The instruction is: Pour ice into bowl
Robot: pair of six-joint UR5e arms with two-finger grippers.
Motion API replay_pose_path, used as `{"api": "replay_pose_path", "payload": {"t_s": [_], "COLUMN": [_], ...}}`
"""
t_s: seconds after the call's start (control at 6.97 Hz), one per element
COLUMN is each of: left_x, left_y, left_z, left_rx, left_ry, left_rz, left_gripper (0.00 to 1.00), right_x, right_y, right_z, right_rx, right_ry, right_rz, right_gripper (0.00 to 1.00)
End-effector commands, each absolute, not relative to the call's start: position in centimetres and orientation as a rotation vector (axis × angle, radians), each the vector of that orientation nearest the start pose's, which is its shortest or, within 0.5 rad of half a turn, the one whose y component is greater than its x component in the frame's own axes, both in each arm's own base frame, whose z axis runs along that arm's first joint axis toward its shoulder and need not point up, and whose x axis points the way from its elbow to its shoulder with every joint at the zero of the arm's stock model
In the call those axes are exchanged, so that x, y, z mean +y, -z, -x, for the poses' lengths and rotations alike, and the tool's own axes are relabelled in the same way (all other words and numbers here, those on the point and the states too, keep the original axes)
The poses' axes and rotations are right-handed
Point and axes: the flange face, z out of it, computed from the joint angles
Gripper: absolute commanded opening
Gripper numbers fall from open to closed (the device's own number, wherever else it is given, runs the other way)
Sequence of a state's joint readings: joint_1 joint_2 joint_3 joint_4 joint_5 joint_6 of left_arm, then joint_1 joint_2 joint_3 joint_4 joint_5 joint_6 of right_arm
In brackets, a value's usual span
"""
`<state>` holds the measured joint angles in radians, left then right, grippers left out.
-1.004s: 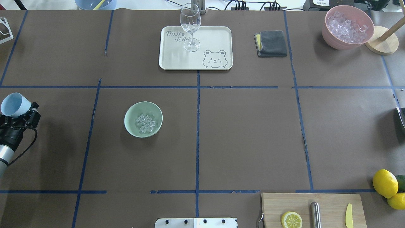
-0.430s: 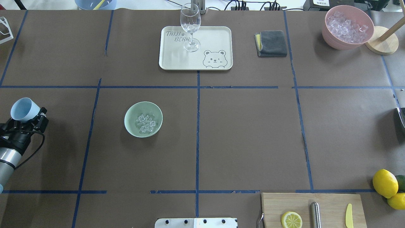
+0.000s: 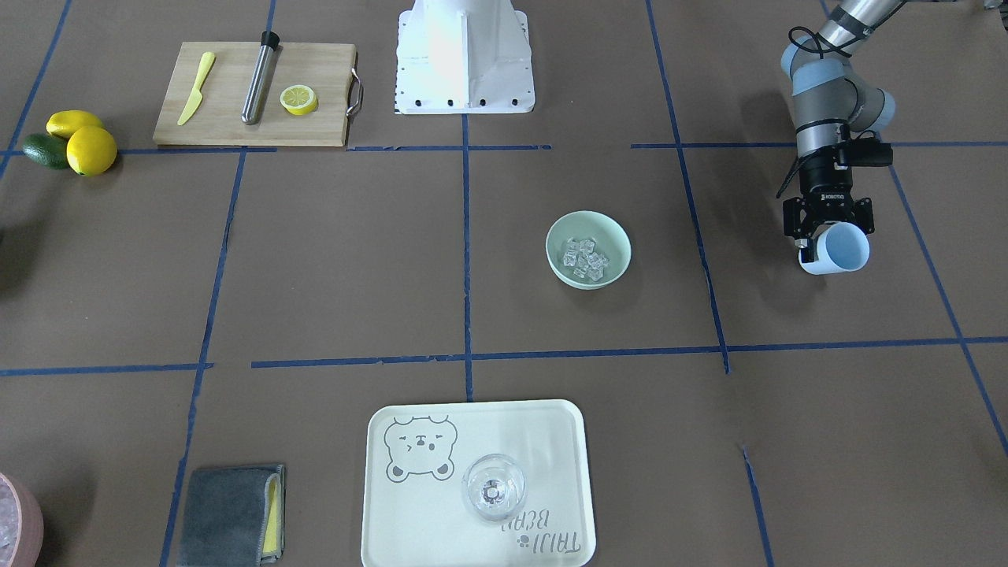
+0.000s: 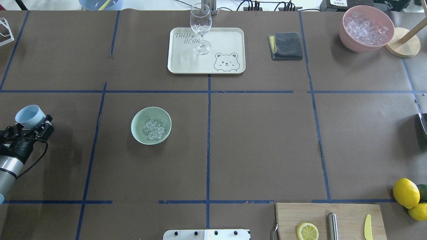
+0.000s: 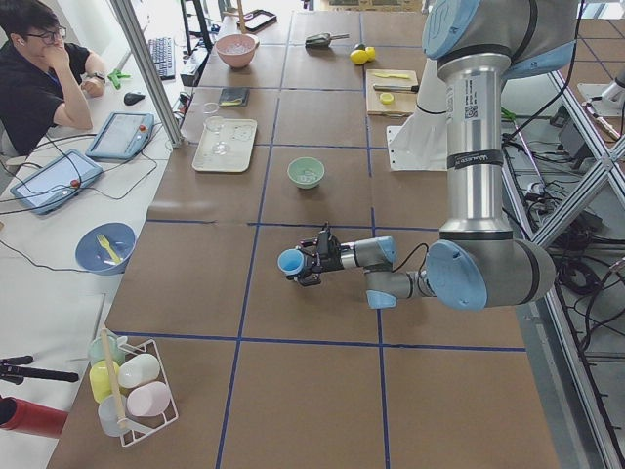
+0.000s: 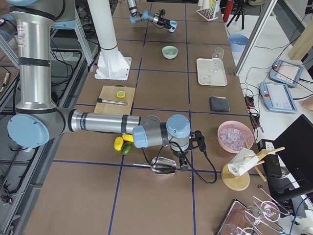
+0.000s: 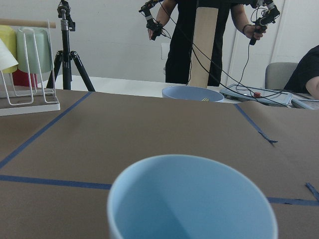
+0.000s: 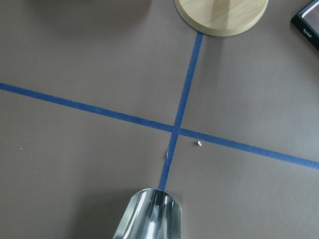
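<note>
Overhead, the left claw (image 4: 32,125) is letting go of the light blue cup (image 4: 29,115), well left of the bowl (image 4: 137,121) holding the ice (image 4: 153,129). Only the right-end view catches the right claw (image 6: 182,159), and I can't tell its grip there.

Bright, even overhead light, soft shadows.
The bowl (image 4: 136,131) throws only a faint shadow on the matte table (image 4: 260,143); the white robot base (image 3: 465,55) is overexposed; the near cup (image 7: 192,199) is out of focus; the metal scoop (image 8: 149,216) shows glare.
</note>
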<state>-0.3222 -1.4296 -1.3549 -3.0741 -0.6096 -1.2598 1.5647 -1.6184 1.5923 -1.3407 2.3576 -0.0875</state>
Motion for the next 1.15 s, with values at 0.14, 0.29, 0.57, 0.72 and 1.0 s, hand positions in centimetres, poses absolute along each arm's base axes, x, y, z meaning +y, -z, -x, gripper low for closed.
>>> {"api": "replay_pose_path", "payload": {"t_s": [0.14, 0.29, 0.57, 0.72, 1.0], "left_x": [-32.9, -32.9, -32.3, -32.6, -34.9], "left_y": [-65.2, -64.1, -62.9, -61.9, -60.7], "left_z": [-30.4, -30.3, -28.1, -27.0, -23.8], "left_rx": [0.744, 0.751, 0.806, 0.81, 0.754], "left_ry": [0.558, 0.505, 0.422, 0.404, 0.343], "left_rz": [-1.134, -1.142, -1.169, -1.173, -1.21], "left_gripper": [1.0, 1.0, 1.0, 1.0, 1.0], "right_x": [-48.4, -48.4, -48.4, -48.4, -48.4], "right_y": [-64.5, -64.6, -64.6, -64.6, -64.6], "right_z": [-6.0, -5.9, -6.0, -6.0, -6.0], "right_rx": [-0.775, -0.775, -0.775, -0.777, -0.777], "right_ry": [0.169, 0.17, 0.167, 0.167, 0.167], "right_rz": [-0.227, -0.225, -0.225, -0.225, -0.225], "right_gripper": [1.0, 1.0, 1.0, 1.0, 1.0]}}
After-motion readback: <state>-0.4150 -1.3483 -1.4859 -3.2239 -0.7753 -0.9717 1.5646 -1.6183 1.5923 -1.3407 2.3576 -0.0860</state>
